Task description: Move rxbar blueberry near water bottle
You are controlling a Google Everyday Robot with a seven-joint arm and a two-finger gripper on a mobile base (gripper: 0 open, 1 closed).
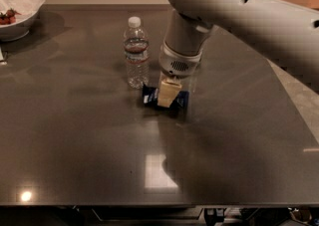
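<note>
The rxbar blueberry [181,99], a dark blue wrapper with white lettering, is at the table's surface just right of and in front of the water bottle [136,53]. The bottle is clear with a white cap and stands upright. My gripper [168,93] comes down from the big white arm and is shut on the middle of the bar, its pale fingers [169,89] covering the bar's centre. No gap shows between the bar's left end and the bottle's base.
A white bowl [17,13] with some red food stands at the far left corner of the dark table [75,135]. The arm [239,16] spans the upper right and hides the area behind it. The table's right edge meets a pale floor.
</note>
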